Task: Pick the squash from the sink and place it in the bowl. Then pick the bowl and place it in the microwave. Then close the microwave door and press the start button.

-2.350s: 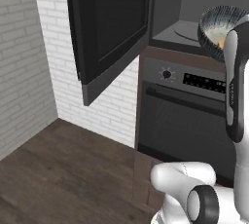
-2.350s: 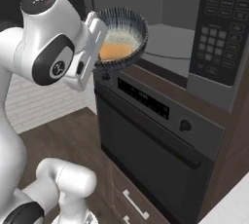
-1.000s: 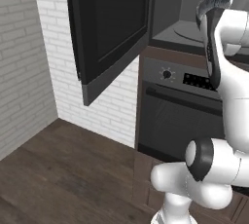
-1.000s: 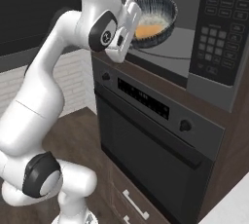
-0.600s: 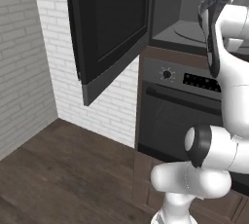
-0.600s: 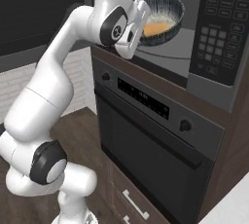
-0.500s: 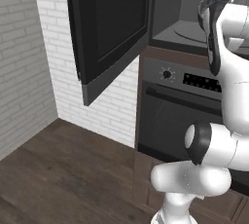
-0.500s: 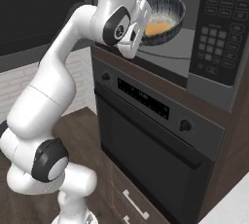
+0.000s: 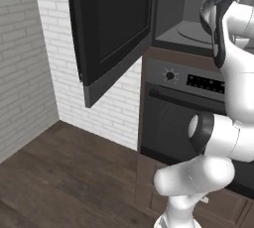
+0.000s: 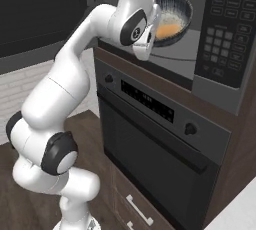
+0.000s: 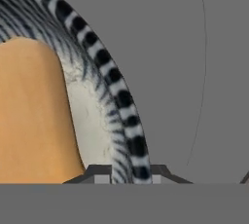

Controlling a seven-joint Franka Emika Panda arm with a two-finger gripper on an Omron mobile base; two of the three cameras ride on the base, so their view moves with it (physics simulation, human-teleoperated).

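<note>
Count: 1 bowl (image 10: 172, 14), 1 squash (image 10: 169, 30) inside it, 1 microwave (image 10: 220, 34), 1 microwave door (image 9: 111, 28), 1 oven (image 10: 160, 144) below, 1 arm w/ 1 gripper (image 11: 127, 170). Bowl is held up at the mouth of the microwave cavity, above the grey cavity floor, tilted so its opening faces partly toward the right base cam; whether it touches the floor can't be told. Squash lies against the pale speckled inner wall, orange-tan, seen in right base view and large at left in hand view (image 11: 34, 116). In hand view the streaked bowl rim (image 11: 121, 116) runs down betw. the two finger tips, one tip on the inside of the rim and one on the outside, so the jaws are clamped on the bowl's rim. Behind the rim, grey cavity floor w/ the thin arc of the turntable plate (image 11: 202, 72). Microwave door stands swung wide open to the left, dark glass w/ grey bottom strip, well apart from the bowl (left base view). Keypad panel (image 10: 225, 39) at right of cavity, display lit at top. Arm pose: rises from the base, elbow bent, forearm reaching up and fwd, wrist at cavity height just left of the bowl in right base view; in left base view the upper arm covers most of the bowl (image 9: 213, 4), rim edge showing at top. Oven door shut, knob + display strip visible.
</note>
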